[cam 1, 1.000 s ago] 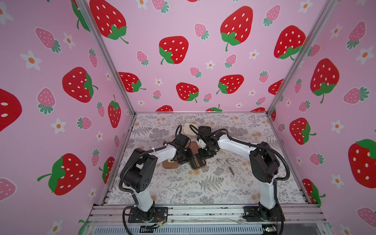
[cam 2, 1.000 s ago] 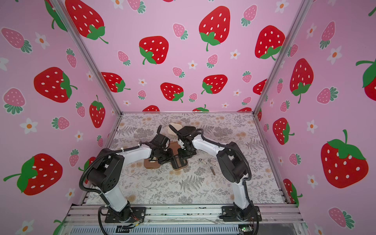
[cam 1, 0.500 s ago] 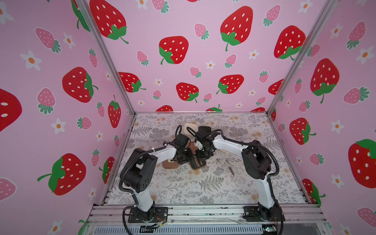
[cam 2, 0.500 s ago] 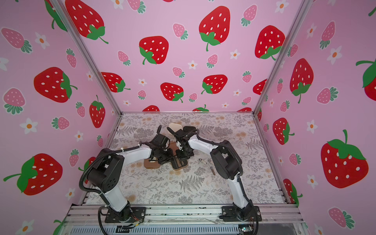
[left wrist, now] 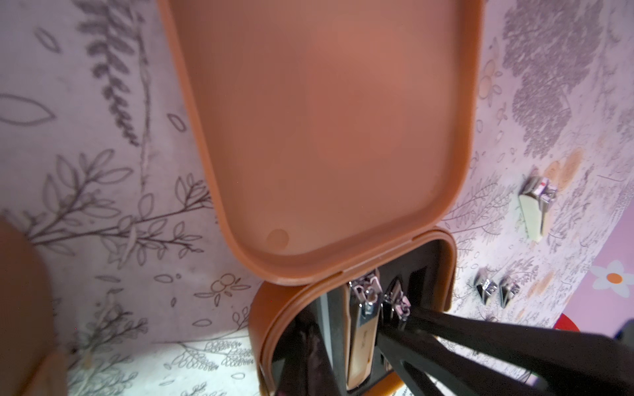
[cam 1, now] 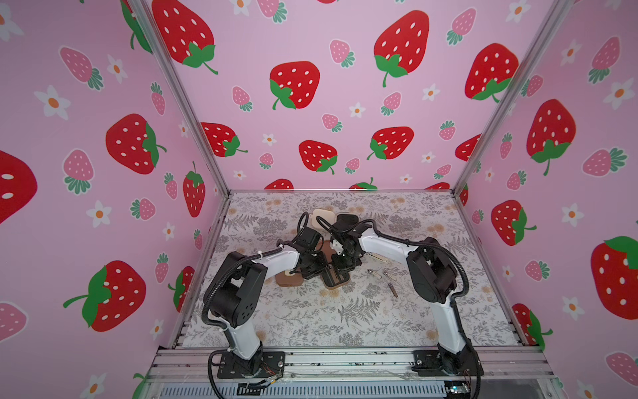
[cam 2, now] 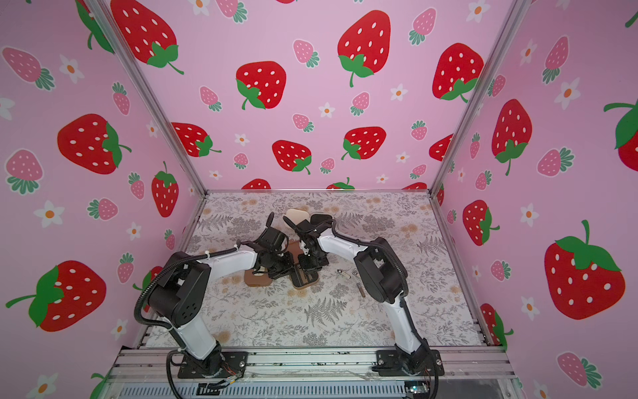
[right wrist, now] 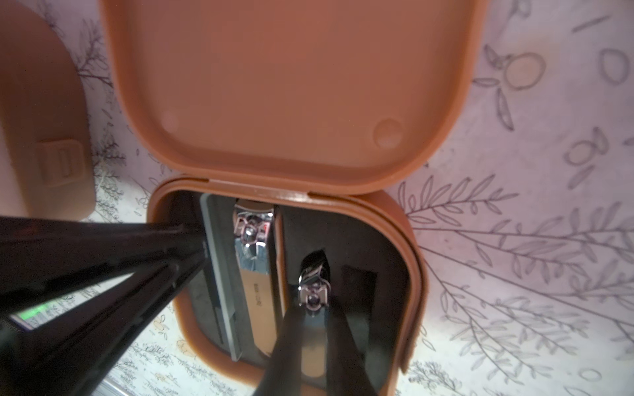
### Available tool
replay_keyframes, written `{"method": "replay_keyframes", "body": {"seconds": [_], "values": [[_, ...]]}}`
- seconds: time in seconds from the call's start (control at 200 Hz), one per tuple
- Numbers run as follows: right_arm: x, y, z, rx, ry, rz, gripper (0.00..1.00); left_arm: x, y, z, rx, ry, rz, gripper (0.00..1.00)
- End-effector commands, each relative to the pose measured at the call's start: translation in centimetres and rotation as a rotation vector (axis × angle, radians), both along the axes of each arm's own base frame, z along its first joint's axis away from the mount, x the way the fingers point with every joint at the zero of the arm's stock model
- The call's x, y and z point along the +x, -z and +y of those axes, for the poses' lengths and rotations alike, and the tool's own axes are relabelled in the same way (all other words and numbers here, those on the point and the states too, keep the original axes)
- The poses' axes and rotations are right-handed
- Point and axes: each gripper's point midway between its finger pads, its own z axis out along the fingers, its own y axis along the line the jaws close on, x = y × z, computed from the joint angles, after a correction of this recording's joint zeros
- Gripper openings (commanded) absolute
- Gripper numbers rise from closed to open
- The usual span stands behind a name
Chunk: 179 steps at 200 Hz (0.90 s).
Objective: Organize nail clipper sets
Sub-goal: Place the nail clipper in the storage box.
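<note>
- The open brown case (right wrist: 413, 274) sits mid-table on its base with the lid flipped flat back. You can spot it in both top views (cam 1: 335, 279) (cam 2: 304, 280), right between your two arms.
- Inside, the black insert has a big clipper (right wrist: 255, 267) lying in its slot and a grey file (right wrist: 219, 274) along the edge next to it.
- Your right gripper (right wrist: 310, 319) is pinched on a small clipper (right wrist: 313, 289), one finger on each side, with the clipper's head down over the insert beside the big one. Can't tell if it's touching the slot yet.
- Your left gripper (right wrist: 200, 241) is clenched with the tips together and nothing visible between them. It's poked into the case just beside the grey file.
- The closed brown case (cam 1: 289, 278) is just beside the open one, on your left arm's side, partly under that arm.
- The cream case (cam 1: 322, 216) is farther back toward the rear wall, mostly in view with a cable loop across its edge.
- A few loose tools (cam 1: 388, 274) are scattered on the floral table (cam 1: 345, 321) on the right arm's side, near the open case but not touching it.
</note>
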Motion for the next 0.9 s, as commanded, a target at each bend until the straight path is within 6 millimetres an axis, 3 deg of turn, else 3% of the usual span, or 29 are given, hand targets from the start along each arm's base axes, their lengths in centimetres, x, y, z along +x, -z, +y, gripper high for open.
{"method": "replay_keyframes", "body": {"seconds": [0.0,0.49,0.891], "values": [[0.4,1.3,-0.1,-0.044,0.018,-0.007,0.08,-1.4,0.9,0.2,0.013,0.006,0.053,0.00],[2.3,3.0,-1.9,-0.161,0.073,-0.130,0.07,-1.4,1.1,0.1,0.009,0.014,0.058,0.00],[2.5,7.3,-4.1,-0.323,0.067,-0.185,0.07,-1.5,1.3,0.0,0.005,0.019,0.061,0.00]]}}
